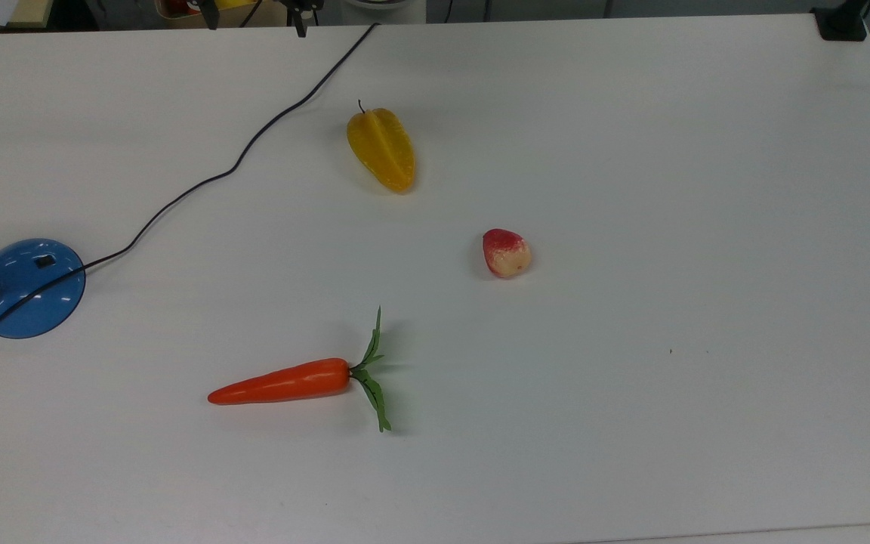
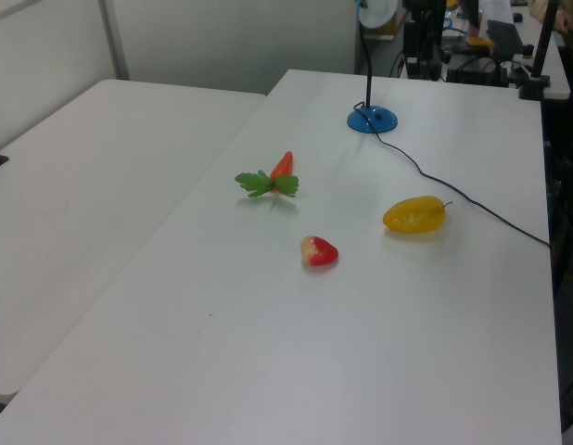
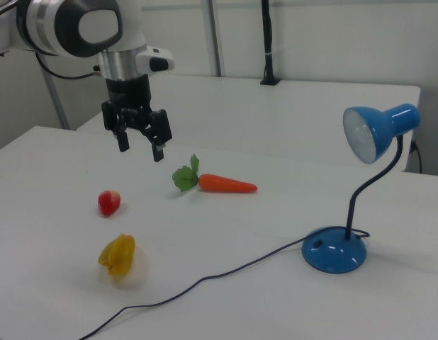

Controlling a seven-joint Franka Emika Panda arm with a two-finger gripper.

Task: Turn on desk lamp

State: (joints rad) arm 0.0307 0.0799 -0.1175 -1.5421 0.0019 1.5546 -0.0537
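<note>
1. White flat surface (image 3: 389, 191) holds everything.
2. Shiny blue desk lamp with a round base (image 3: 334, 249) stands at the right view's right, its black cord (image 1: 254, 140) trailing away.
3. Black pincer (image 3: 139, 146) hangs released above the yellow starfruit.
4. Orange carrot (image 3: 227, 185) and yellow starfruit (image 3: 118, 256) lie apart.

I see a white table (image 1: 631, 415) filling most of the top view, its surface matte and evenly lit. In the left view a second white table (image 2: 73, 213) stands just beside it, a narrow seam between them. Behind that one I see a pale wall (image 2: 231, 37) with a grey upright post (image 2: 114, 39). In the right view I see a black pole (image 3: 266, 42) rising from the far table's back edge.
</note>
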